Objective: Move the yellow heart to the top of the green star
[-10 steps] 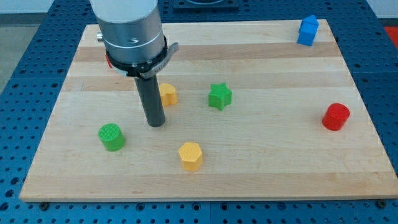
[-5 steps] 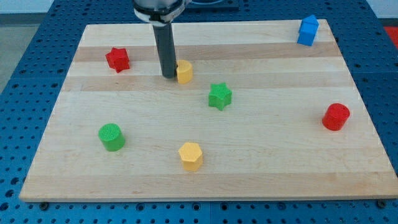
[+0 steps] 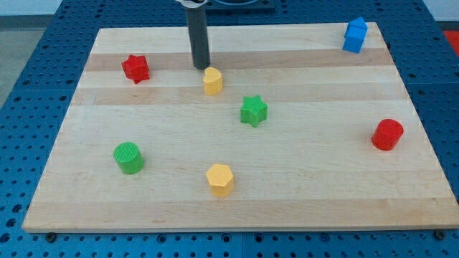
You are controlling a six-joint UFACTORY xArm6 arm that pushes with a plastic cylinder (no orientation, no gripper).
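The yellow heart (image 3: 212, 81) lies on the wooden board, up and to the left of the green star (image 3: 253, 111). My tip (image 3: 201, 67) rests on the board just above and slightly left of the yellow heart, very close to it; I cannot tell if it touches. The rod rises straight out of the view's top.
A red star (image 3: 135, 68) lies at the left. A green cylinder (image 3: 129, 158) lies at lower left, a yellow hexagon (image 3: 219, 179) at bottom centre, a red cylinder (image 3: 387, 134) at right, a blue block (image 3: 354, 35) at top right. The board's top edge (image 3: 237, 29) is near the rod.
My tip moved up the board from left of the yellow heart to just above it. The heart slid up and right early on, then stayed put.
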